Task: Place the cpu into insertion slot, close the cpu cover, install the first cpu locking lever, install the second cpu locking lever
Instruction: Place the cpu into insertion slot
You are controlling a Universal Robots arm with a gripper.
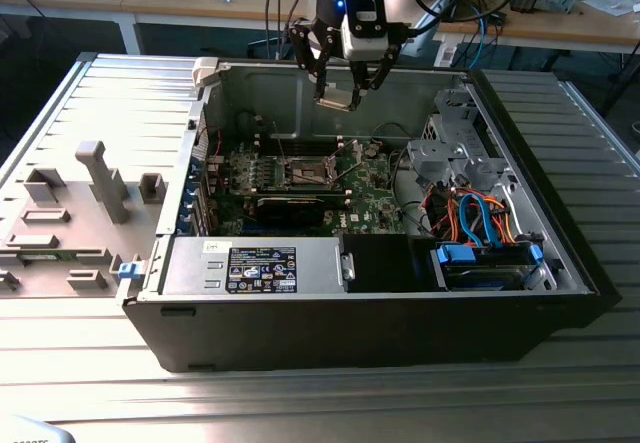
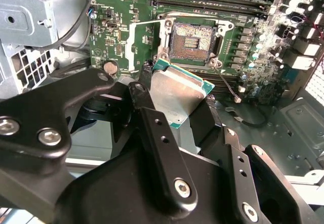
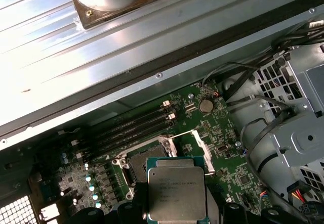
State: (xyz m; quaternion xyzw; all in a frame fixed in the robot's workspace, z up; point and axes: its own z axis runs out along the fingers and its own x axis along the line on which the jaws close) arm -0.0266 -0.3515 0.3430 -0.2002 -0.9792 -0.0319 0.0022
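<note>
My gripper (image 1: 337,91) hangs inside the open computer case, above the far edge of the green motherboard (image 1: 375,198), and is shut on the cpu (image 1: 335,99). In both wrist views the cpu (image 2: 177,95) (image 3: 176,193) is a silvery square chip pinched at its edges between the black fingers (image 2: 152,128), held tilted in the air. The insertion slot (image 2: 192,37) (image 3: 139,161) lies bare on the board just beyond the chip, also seen as a dark square socket (image 1: 308,171). The cpu cover (image 3: 201,150) stands swung open beside the socket.
A grey power supply (image 1: 285,263) and a drive bay with blue and orange cables (image 1: 480,248) fill the near side of the case. A grey metal cage (image 3: 298,138) and loose cables flank the socket. Memory slots (image 3: 134,125) run past it. Grey fixture blocks (image 1: 95,178) stand outside.
</note>
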